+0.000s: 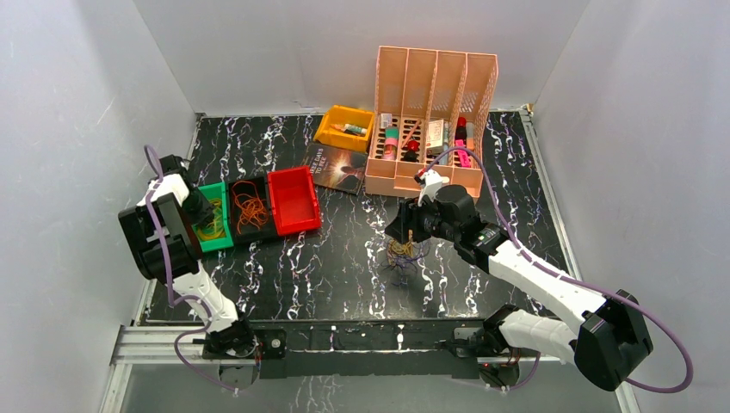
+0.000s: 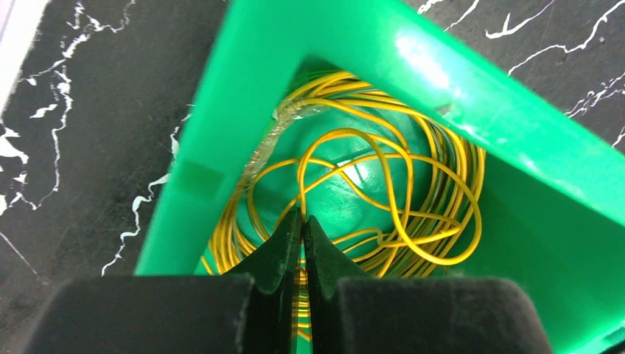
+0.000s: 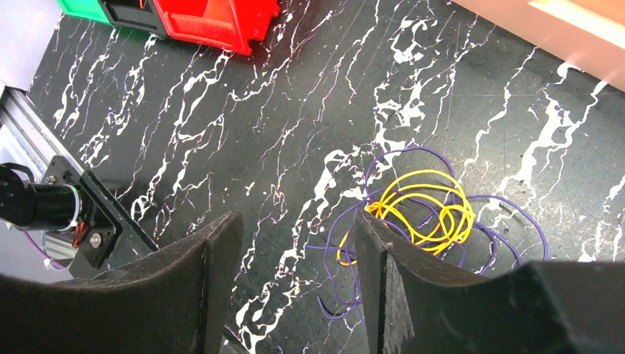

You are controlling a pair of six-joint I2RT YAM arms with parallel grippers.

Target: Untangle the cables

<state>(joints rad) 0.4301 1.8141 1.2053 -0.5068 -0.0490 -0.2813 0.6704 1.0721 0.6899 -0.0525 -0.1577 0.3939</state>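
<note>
Cables (image 2: 466, 181) in yellow sit coiled in the green bin (image 2: 472, 88), my left gripper (image 2: 302, 225) clenched inside (likely sorting by colour), my right gripper (image 3: 295, 221) spread above the purple-yellow tangle (image 3: 424, 210) well right of that bin.

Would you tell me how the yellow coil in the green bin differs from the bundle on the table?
The coil is all yellow; the bundle mixes yellow with purple strands. The coil lies inside the green bin, the bundle on the table. The left fingers are shut at the coil, while the right fingers stand open over the bundle. Both are thin, loosely looped wire.
</note>
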